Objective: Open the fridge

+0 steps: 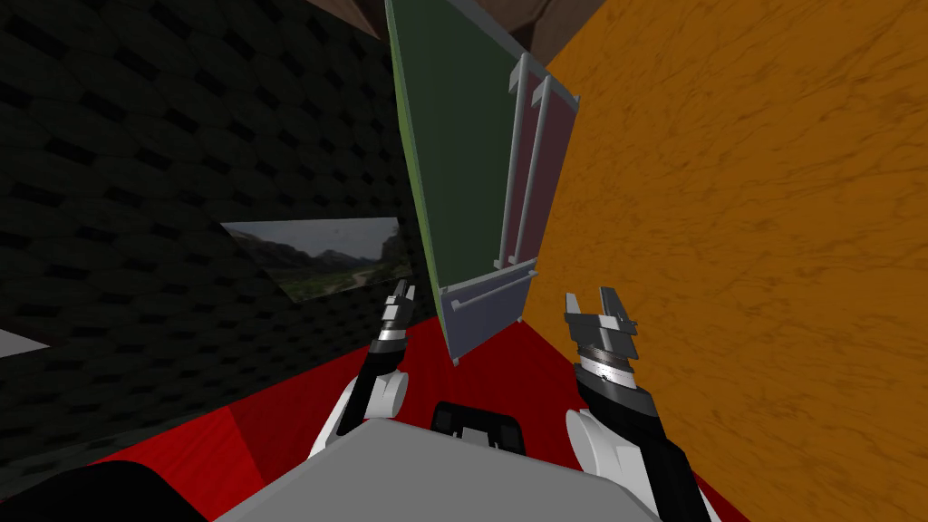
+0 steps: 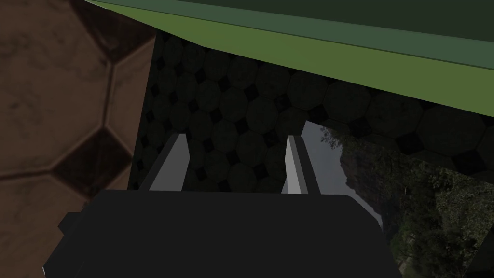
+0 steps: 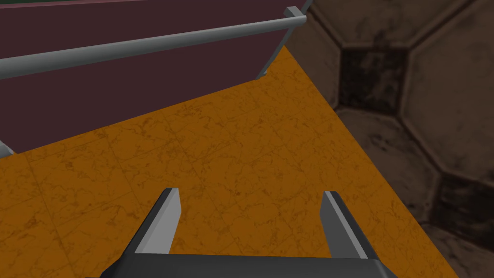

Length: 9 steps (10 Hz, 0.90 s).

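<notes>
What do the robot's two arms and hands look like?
The left arm and right arm have white rounded shells, black forearms and a silver ribbed wrist ring. The left hand and right hand are dark boxes, each with two thin, light grey, blade-like fingers.

Matt green fridge (image 1: 453,163), veined stone-like wall (image 1: 770,227)

Fridge (image 1: 458,168) on red floor (image 1: 294,426)
</notes>
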### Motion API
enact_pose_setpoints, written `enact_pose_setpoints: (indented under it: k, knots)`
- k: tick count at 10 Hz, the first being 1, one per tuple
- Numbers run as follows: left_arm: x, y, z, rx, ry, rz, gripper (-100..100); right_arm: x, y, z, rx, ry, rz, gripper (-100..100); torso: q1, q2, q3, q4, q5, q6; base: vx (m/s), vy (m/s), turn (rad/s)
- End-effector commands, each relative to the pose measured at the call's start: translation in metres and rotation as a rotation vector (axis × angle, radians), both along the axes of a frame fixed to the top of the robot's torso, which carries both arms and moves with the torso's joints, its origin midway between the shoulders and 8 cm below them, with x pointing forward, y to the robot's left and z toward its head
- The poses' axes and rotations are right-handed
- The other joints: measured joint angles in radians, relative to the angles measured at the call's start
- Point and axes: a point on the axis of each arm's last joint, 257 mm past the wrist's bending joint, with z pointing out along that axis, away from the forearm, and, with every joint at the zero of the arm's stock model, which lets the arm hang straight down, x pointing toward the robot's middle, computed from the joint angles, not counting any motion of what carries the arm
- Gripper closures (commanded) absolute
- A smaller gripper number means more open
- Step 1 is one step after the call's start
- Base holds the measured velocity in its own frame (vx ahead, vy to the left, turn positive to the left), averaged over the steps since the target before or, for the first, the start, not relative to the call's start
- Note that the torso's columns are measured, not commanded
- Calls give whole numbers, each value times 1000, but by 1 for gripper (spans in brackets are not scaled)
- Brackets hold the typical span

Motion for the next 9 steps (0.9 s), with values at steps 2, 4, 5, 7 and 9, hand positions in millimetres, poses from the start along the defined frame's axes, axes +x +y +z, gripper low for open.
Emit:
enact_pose_setpoints:
  k: [2,4,5,7,9]
  knots:
    - [0,0,0,0,0,0,0,0,0,0,0,0,0,0,0,148,-295,148,0,0,0,0,0]
    - [3,-3,-2,33,12,-21,-100,0,0,0,0,0,0,0,0,295,-590,295,0,0,5,-9,-2]
    - [6,-4,-4,55,22,-34,-100,0,0,0,0,0,0,0,-1,329,-659,328,0,0,12,-36,-4]
    - [13,-3,-8,87,45,-56,-100,0,0,0,0,1,0,0,-2,340,-684,341,0,0,15,-64,-6]
    - [24,2,-11,100,69,-68,-100,0,0,0,0,1,0,0,-1,341,-685,342,0,0,34,-87,-8]
